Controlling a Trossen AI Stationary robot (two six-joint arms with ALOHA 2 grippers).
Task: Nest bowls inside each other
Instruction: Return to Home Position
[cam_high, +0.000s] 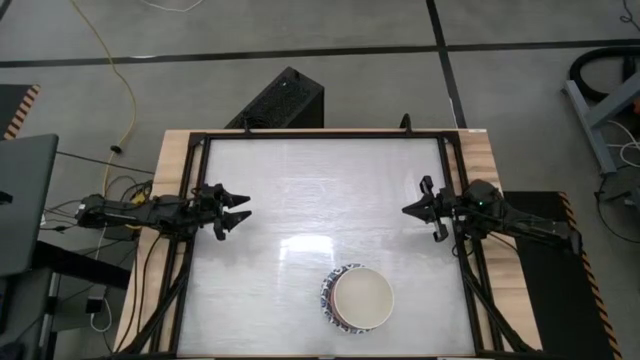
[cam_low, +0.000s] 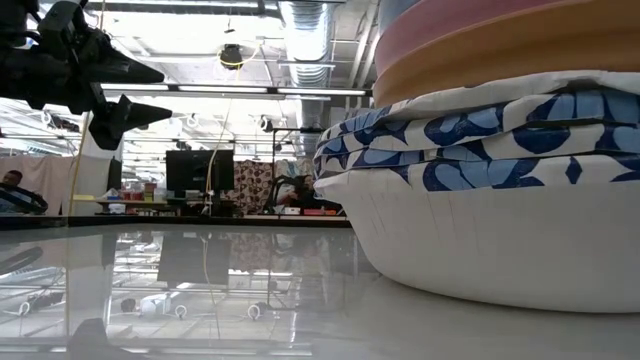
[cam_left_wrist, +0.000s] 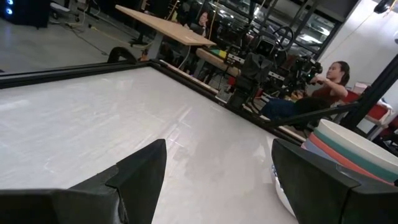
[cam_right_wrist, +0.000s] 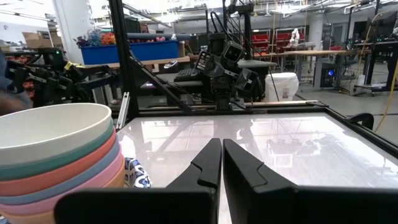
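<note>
Bowls (cam_high: 357, 297): one nested stack, cream on top.
Left gripper (cam_high: 243, 203): jaws apart, empty.
Right gripper (cam_high: 406, 210): jaws together, empty.

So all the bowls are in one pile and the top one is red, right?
Not quite. The bowls are in one pile, but the top bowl is cream-white, not red; the high view shows it. The left gripper and right gripper wait at the sides of the table.
</note>
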